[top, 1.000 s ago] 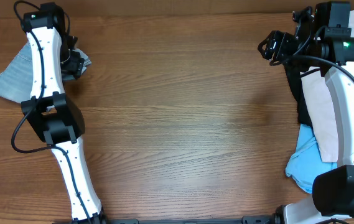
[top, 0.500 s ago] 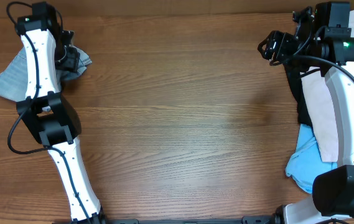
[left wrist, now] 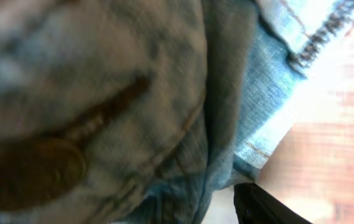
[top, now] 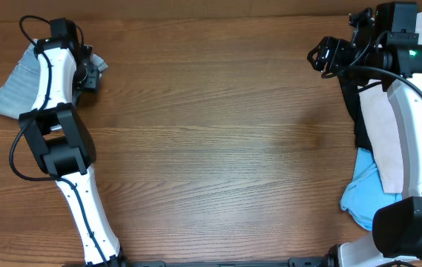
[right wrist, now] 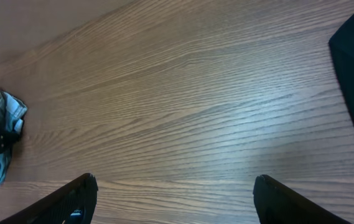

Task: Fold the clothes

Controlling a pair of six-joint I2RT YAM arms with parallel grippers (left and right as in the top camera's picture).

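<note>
Wood table (top: 211, 148); left wrist alone shows denim shorts (left wrist: 121, 81) stitching close.

Soft, even light is covering the table (top: 218, 148), leaving faint shadows. The left wrist view is showing the denim (left wrist: 102, 93) blurred, with glare bleaching the wood beside it.

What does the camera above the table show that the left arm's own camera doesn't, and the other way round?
Only overhead: both arms, the right gripper, and a black piece and sky-blue piece by the right arm. Only left wrist: a stitched hem and a blurred brown patch, close up. Both: the light-blue denim garment and the wooden table.
</note>
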